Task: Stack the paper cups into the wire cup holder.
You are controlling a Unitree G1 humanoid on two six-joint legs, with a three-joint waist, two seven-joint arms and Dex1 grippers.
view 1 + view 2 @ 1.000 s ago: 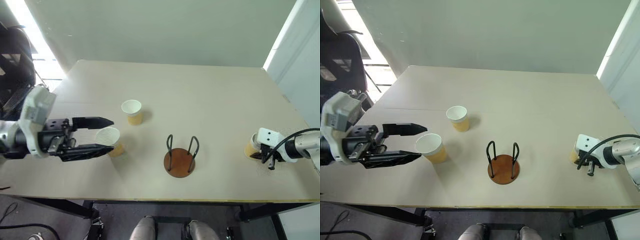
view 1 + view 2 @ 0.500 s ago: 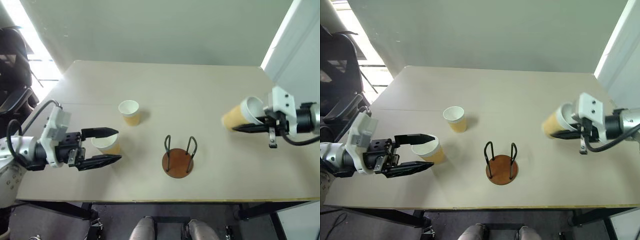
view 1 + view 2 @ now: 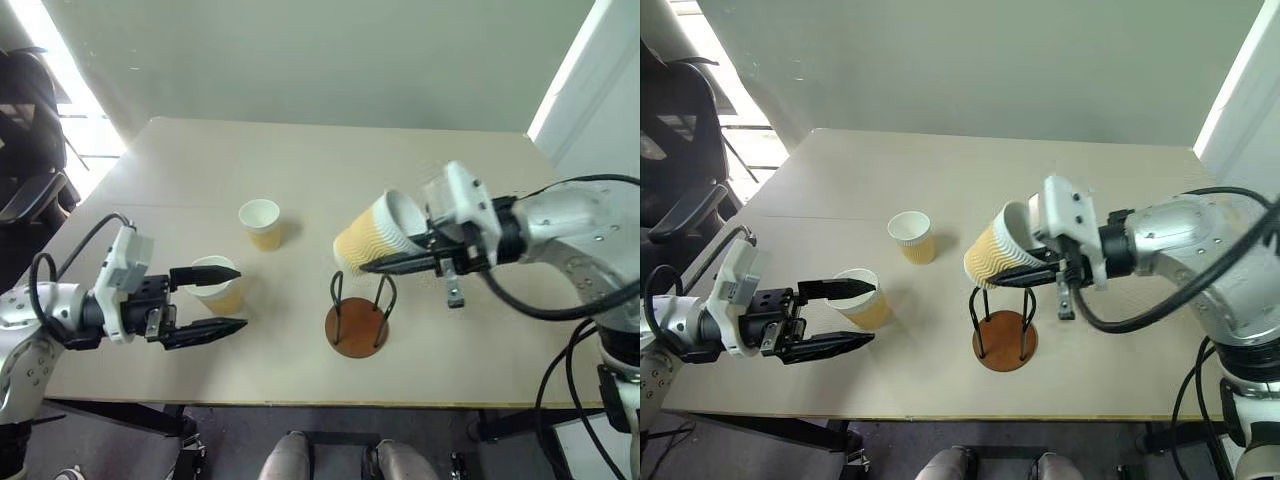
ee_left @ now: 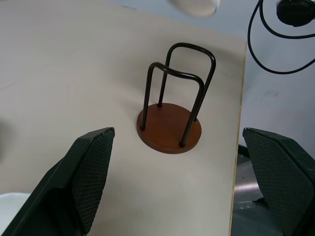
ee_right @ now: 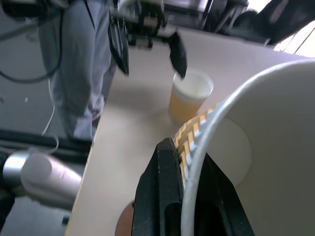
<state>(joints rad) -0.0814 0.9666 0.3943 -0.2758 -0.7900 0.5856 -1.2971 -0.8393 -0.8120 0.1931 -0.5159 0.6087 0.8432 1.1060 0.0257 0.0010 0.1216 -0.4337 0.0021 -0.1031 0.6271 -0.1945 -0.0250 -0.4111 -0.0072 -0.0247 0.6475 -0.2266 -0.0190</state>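
Beige table (image 3: pixel 420 160), grey wall (image 3: pixel 330 60) behind. Right gripper (image 3: pixel 1025 272) grasping cup (image 3: pixel 992 255) above holder (image 3: pixel 1004 325); left gripper (image 3: pixel 845 316) spread wide.

Tan-yellow cups, reddish-brown disc, black pincers on a pale beige tabletop (image 3: pixel 400 180)

The cup held at the right pincer (image 3: pixel 385 262) is tan-yellow (image 3: pixel 368 238) with a pale zigzag ripple pattern outside, white inside with a white rim. The two standing cups (image 3: pixel 262 223) (image 3: pixel 215 284) are rippled tan-yellow with white interiors and rims. The wire cup holder (image 3: pixel 357 315) has a reddish-brown round base and dark, near-black wire loops. The left pincer (image 3: pixel 222 298) has black fingers (image 4: pixel 86 177) with a fine textured grid; both arms carry white housings.
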